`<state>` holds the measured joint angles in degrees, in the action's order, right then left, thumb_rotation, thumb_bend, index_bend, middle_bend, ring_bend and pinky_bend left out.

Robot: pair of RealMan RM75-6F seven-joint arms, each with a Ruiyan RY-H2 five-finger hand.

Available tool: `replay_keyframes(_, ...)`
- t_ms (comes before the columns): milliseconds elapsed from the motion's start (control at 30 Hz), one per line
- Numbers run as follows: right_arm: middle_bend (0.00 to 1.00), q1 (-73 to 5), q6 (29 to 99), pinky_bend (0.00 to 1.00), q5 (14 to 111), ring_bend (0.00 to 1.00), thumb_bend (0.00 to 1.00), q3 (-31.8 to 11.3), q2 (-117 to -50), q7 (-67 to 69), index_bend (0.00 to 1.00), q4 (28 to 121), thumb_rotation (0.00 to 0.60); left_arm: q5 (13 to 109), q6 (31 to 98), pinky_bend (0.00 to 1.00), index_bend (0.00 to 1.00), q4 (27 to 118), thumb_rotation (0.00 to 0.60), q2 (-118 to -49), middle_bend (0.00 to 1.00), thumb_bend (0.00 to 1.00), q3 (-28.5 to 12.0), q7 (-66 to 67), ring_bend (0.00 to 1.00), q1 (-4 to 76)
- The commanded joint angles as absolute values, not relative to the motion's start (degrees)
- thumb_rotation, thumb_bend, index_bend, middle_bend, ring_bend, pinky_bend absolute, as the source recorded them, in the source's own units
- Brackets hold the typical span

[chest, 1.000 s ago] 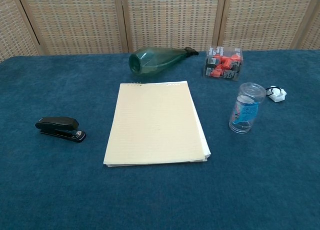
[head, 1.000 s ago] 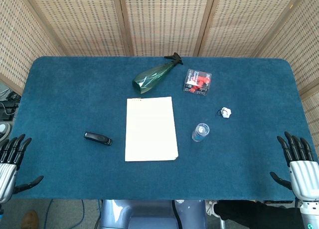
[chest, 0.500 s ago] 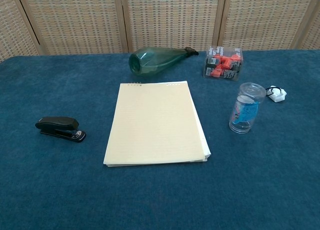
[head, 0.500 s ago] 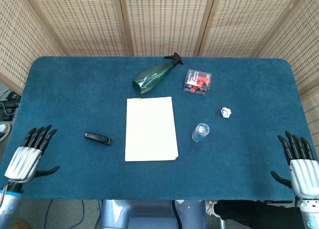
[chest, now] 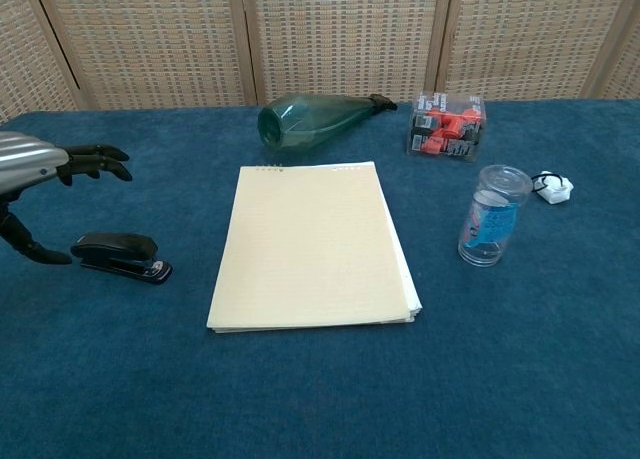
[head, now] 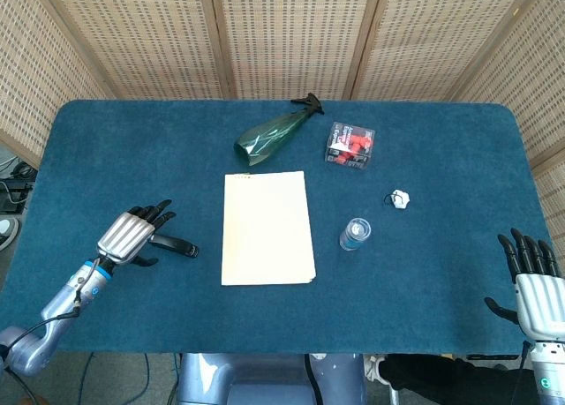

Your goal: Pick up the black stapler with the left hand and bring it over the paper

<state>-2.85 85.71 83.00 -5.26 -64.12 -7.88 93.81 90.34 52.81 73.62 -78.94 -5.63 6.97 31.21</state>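
The black stapler (head: 176, 245) (chest: 121, 256) lies flat on the blue table, left of the cream paper pad (head: 267, 228) (chest: 311, 243). My left hand (head: 132, 235) (chest: 45, 179) hovers over the stapler's left end, fingers spread above it and thumb down beside it, holding nothing. In the chest view the fingers sit clearly above the stapler, not touching. My right hand (head: 535, 286) stays open at the table's front right edge, far from the paper.
A green glass bottle (head: 272, 134) lies on its side behind the pad. A clear box of red clips (head: 350, 146), a small white object (head: 402, 198) and an upright clear plastic jar (head: 355, 234) stand right of the pad.
My left hand has moved from the front left table edge rightward and forward, ending above the stapler. The right hand has sunk slightly. The stapler and paper have not moved.
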Motion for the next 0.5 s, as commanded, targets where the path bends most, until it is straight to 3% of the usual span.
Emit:
replay_keyframes(33, 0.00, -3.06, 85.14, 0.00, 82.24, 0.00, 0.00, -5.47, -64.41, -7.90, 0.00, 93.26, 0.600, 90.09, 51.92, 0.31, 0.22, 71.08, 0.600, -81.19, 0.12, 0.21, -4.89, 7.29, 0.25, 32.38)
replay_keyframes(500, 0.00, -3.30, 84.30, 0.00, 81.53, 0.00, 0.00, -5.35, -64.71, -7.72, 0.00, 92.59, 0.600, 89.25, 51.97, 0.36, 0.34, 62.21, 0.600, -89.28, 0.21, 0.24, -2.97, 7.88, 0.33, 34.11)
